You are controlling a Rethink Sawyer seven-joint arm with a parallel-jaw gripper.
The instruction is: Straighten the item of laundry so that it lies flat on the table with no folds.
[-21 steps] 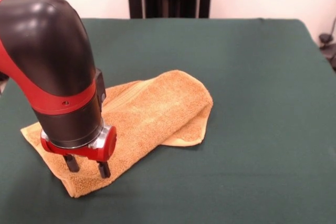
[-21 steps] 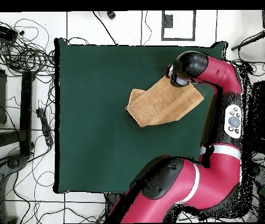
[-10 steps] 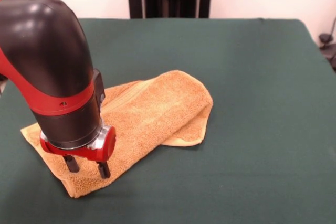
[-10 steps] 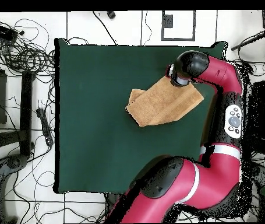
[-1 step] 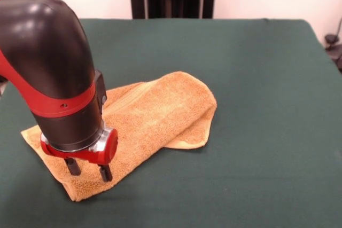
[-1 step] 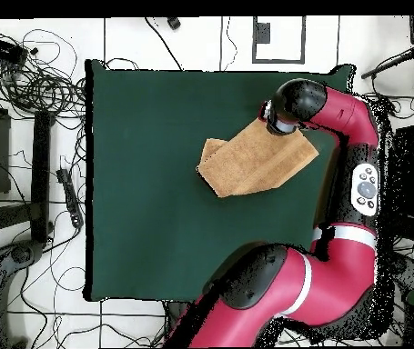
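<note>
The item of laundry (image 5: 155,113) is a golden-tan towel folded over on itself, lying on the green table (image 5: 262,78) left of centre. One folded layer peeks out at its right end. My gripper (image 5: 89,170) hangs straight down over the towel's near left corner. It is open, with the fingertips (image 5: 106,173) right at the cloth and nothing held between them. Seen from overhead, the towel (image 6: 256,162) lies toward the right side of the table (image 6: 156,182), and the arm's wrist (image 6: 285,111) covers its upper right corner and hides the gripper.
The arm's bulky black and red wrist (image 5: 53,73) blocks the towel's left part in the front view. Cables and stands (image 6: 28,82) lie on the floor beyond the table's left edge in the overhead view.
The wrist has held still over the towel's corner. The towel has not moved.
</note>
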